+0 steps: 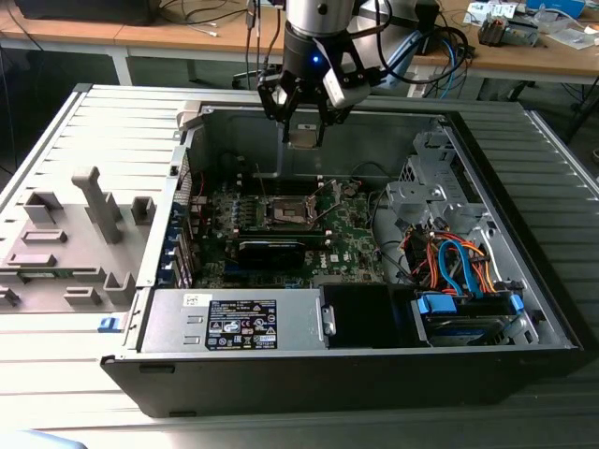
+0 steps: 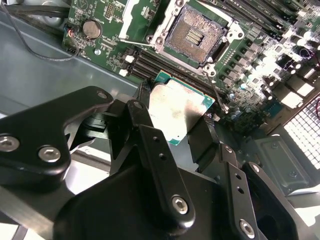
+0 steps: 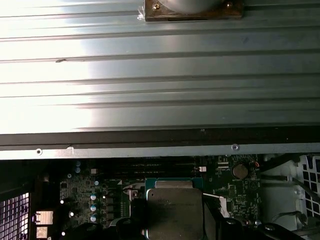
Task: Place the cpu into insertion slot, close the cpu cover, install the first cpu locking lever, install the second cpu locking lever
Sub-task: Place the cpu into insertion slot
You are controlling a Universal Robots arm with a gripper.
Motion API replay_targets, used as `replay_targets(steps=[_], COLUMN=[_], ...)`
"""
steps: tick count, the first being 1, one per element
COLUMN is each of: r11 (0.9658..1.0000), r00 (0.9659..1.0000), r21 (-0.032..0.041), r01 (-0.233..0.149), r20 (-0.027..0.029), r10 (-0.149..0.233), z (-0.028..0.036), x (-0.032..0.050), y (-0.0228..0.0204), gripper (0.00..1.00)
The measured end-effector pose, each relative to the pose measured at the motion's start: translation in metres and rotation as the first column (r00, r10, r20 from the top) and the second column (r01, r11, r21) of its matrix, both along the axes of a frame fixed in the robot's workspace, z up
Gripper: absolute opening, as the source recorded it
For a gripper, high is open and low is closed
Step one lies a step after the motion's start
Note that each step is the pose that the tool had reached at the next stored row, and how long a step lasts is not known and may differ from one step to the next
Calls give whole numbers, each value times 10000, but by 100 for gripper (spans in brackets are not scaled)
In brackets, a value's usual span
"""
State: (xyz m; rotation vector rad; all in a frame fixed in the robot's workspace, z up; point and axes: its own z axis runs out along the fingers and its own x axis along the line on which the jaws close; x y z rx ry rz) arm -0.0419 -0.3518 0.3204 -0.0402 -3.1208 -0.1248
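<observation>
My gripper (image 1: 304, 126) hangs over the back part of the open computer case, shut on the cpu (image 1: 305, 134). In the second wrist view the cpu (image 2: 177, 112) is a silvery square on a green base, held by its edges between the black fingers (image 2: 150, 137). The first wrist view shows the cpu (image 3: 175, 210) flat, metal top up. The insertion slot (image 1: 288, 213) lies below and in front of it on the green board, its dark contact field (image 2: 195, 37) bare. The cpu cover (image 2: 136, 15) stands swung up beside the slot. A thin locking lever (image 2: 218, 96) sticks up free.
The case's back wall (image 1: 281, 140) is close behind the gripper. A black card (image 1: 271, 251) lies in front of the slot. The power supply (image 1: 234, 323) lies at the front, and a drive cage with coloured cables (image 1: 459, 262) is on the exterior view's right. A grey fixture (image 1: 75, 234) is on its left.
</observation>
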Motion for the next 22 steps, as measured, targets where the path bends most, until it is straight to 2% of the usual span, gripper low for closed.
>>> replay_targets(steps=[22], r11=[10000], r00=[10000], r21=[0], r01=[-1], r20=[0], r10=[1], z=[-51], x=[0], y=[-34], gripper=[55])
